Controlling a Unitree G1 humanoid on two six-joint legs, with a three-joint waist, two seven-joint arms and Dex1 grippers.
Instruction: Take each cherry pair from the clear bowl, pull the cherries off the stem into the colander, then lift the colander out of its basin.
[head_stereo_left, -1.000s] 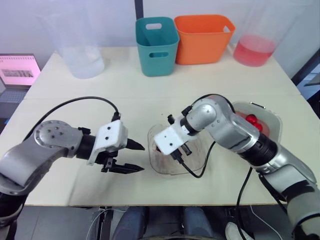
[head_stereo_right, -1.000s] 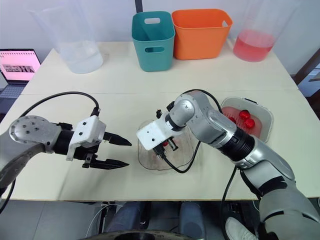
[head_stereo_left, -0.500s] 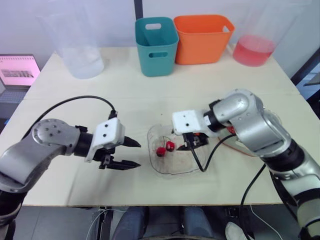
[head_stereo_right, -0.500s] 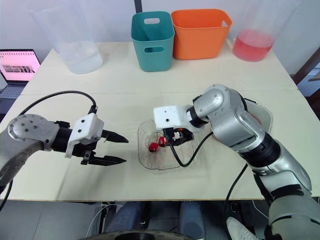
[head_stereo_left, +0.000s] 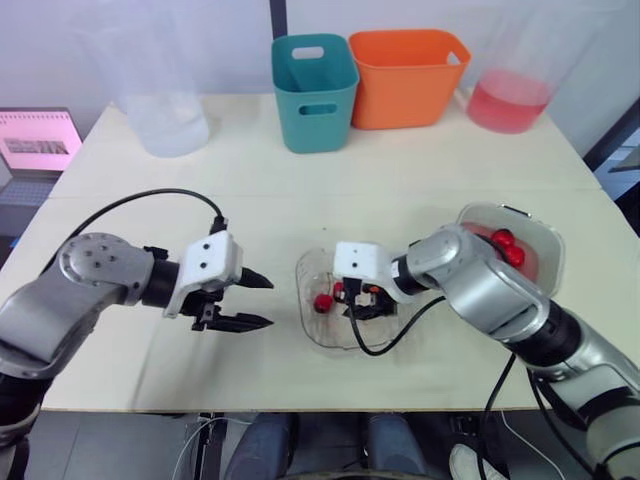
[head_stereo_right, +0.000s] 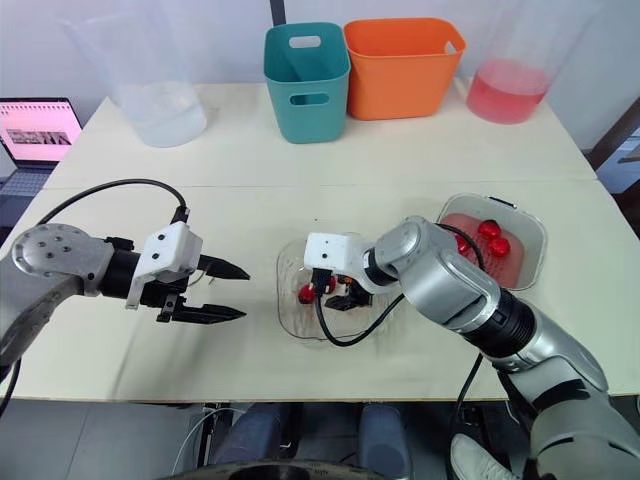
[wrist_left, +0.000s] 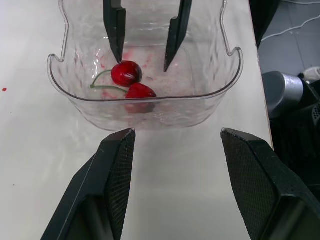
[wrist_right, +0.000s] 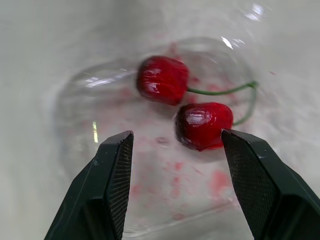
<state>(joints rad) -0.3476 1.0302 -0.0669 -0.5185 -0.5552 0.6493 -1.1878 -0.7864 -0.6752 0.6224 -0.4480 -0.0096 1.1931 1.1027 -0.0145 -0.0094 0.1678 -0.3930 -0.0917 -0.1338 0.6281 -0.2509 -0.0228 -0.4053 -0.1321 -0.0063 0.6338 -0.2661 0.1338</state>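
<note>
The clear bowl (head_stereo_left: 318, 332) sits near the table's front edge and holds a cherry pair (head_stereo_left: 322, 302) joined by a green stem. My right gripper (head_stereo_left: 364, 301) is open inside the bowl, just right of the pair; in the right wrist view both cherries (wrist_right: 162, 79) lie beyond its fingertips (wrist_right: 125, 142), untouched. My left gripper (head_stereo_left: 254, 300) is open, a short way left of the bowl and pointing at it. To the right, the colander (head_stereo_left: 545, 245) rests in its basin with a few loose cherries (head_stereo_left: 503, 240) inside.
At the back stand a teal bin (head_stereo_left: 313, 90), an orange bin (head_stereo_left: 405, 75), a pitcher of pink liquid (head_stereo_left: 510, 100) and a clear jug (head_stereo_left: 165, 110). A laptop (head_stereo_left: 38, 140) sits beyond the left edge. A black cable (head_stereo_left: 150, 203) loops over the table by the left arm.
My right gripper rose off the bowl, uncovering the cherry pair, then dropped back in beside it with the arm lower. The left gripper drifted slightly left.
</note>
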